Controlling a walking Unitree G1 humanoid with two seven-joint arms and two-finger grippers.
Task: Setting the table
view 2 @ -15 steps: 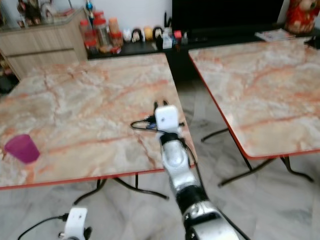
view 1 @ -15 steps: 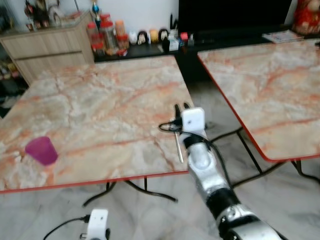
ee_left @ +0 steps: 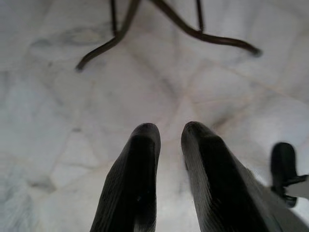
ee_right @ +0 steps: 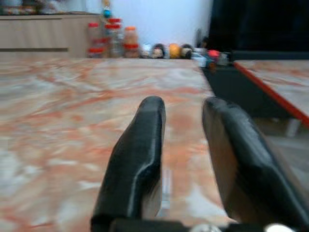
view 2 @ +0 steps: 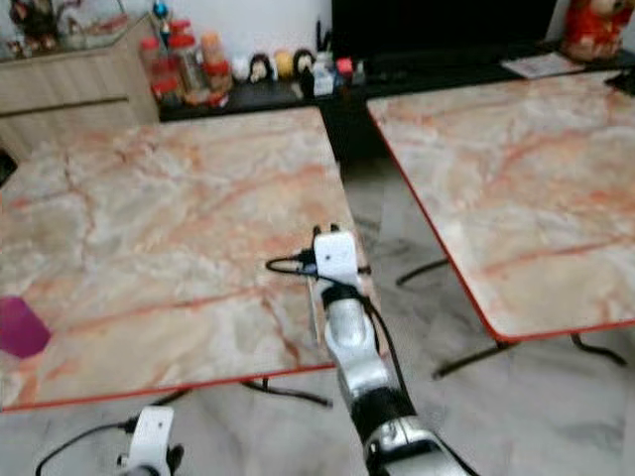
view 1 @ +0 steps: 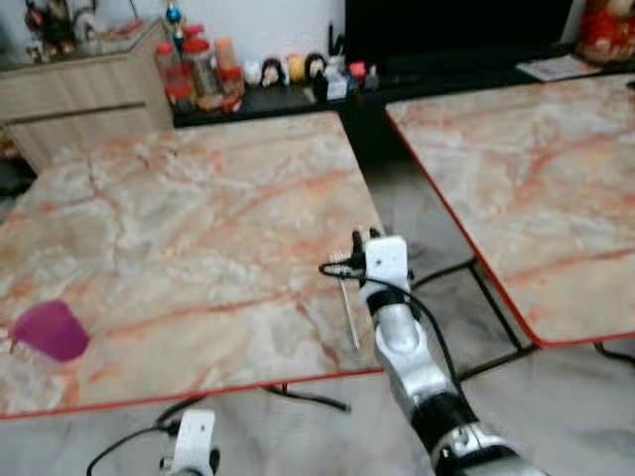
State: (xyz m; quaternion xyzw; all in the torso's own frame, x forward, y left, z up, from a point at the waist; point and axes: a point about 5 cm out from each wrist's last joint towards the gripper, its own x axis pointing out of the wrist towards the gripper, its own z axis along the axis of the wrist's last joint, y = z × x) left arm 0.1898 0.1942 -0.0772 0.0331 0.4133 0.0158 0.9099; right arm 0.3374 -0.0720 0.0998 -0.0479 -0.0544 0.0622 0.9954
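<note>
A: While the count runs from largest down, what is listed first?

B: Item one: near marble table [view 1: 198, 198], filling left and centre of the head frame. Item two: second table [view 1: 526, 169], upper right, apart across a strip of floor. Item three: wooden cabinet [view 1: 79, 94], upper left, with jars [view 1: 193, 67] beside it.

A: And your own parts?

B: Right gripper [view 1: 362, 238], lower centre, over the near table's right edge, fingers parted and holding nothing. Left gripper [ee_left: 169, 145], low, pointing at the floor, fingers a little apart, empty.

A: Task pieces?

B: Purple cup [view 1: 52, 330], lower left, standing upright on the near table. Thin utensil [view 1: 348, 309], resting on the marble just below my right wrist; which kind I cannot tell.

A: Step in hand?

B: By my judgement, reaching down to pick up that utensil. Next calls for lifting clear without dragging it.
</note>
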